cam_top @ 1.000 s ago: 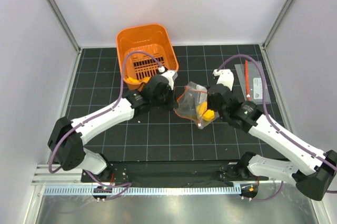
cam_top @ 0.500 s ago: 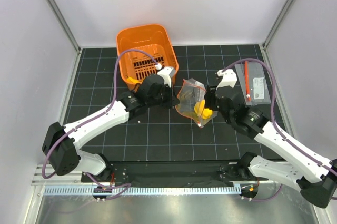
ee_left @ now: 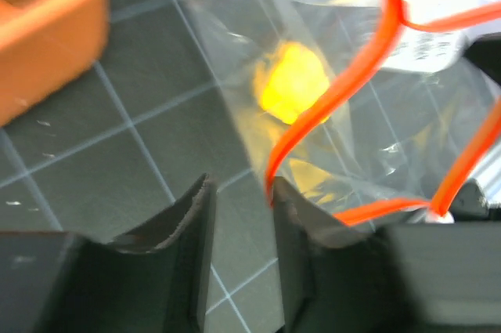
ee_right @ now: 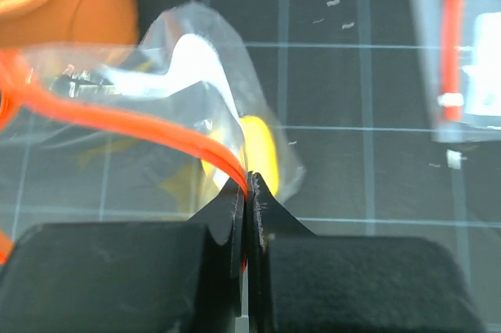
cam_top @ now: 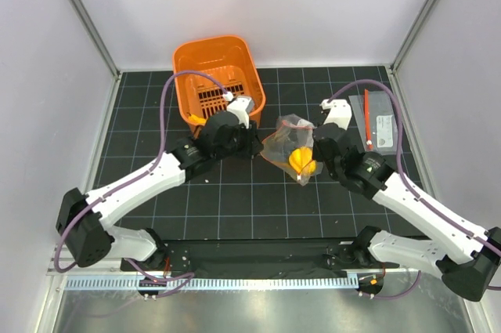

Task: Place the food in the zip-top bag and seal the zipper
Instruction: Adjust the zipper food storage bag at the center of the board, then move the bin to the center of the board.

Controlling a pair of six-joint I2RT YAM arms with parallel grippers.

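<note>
1. zip-top bag (cam_top: 288, 143): mid-mat, between both grippers, crumpled, mouth gaping
2. food (ee_left: 291, 84): yellow pcs inside bag; count unclear
3. zipper (ee_right: 117, 120): red-orange strip, unsealed, curving loose
4. right gripper (ee_right: 247, 180): jaws pinched tight on zipper
5. left gripper (ee_left: 239, 188): jaws narrowly parted, mat seen thru gap; zipper end touches one finger's inner edge, not clamped
6. orange basket (cam_top: 218, 82): beyond left gripper, far-left of bag
7. labelled pouch (cam_top: 377, 123): flat, far-right, apart from bag

Left tool (ee_left: 239, 196) parted; right tool (ee_right: 246, 186) pinched shut; both arms reaching inward
</note>
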